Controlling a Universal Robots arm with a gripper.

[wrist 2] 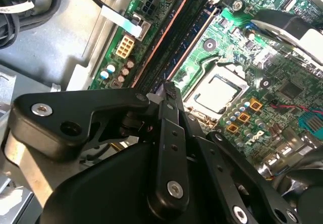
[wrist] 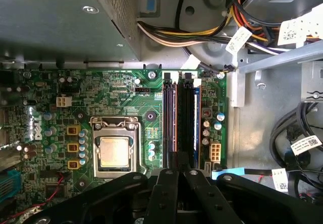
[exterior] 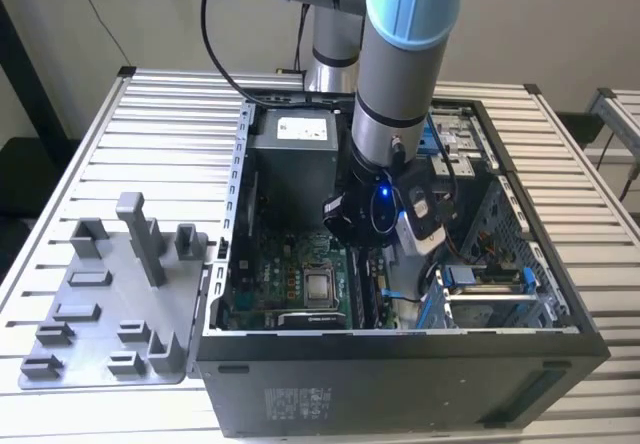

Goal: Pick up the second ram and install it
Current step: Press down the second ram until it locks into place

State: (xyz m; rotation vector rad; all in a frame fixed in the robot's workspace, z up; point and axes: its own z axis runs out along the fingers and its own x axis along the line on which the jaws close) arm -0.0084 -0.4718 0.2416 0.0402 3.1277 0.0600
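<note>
Claw (wrist: 177, 176) fingers are pressing together, gripping nothing; I am holding them down over the motherboard's (wrist: 126, 90) memory slots beside the processor socket (wrist: 115, 151); beyond, the power supply (wrist: 60, 17) is sitting inside the PC case (exterior: 400, 384).

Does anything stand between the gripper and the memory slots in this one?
Nothing visible does. The gripper hangs right over the memory slots, where a dark ram stick stands in the row below its tip. The cables lie off beside the board.
</note>
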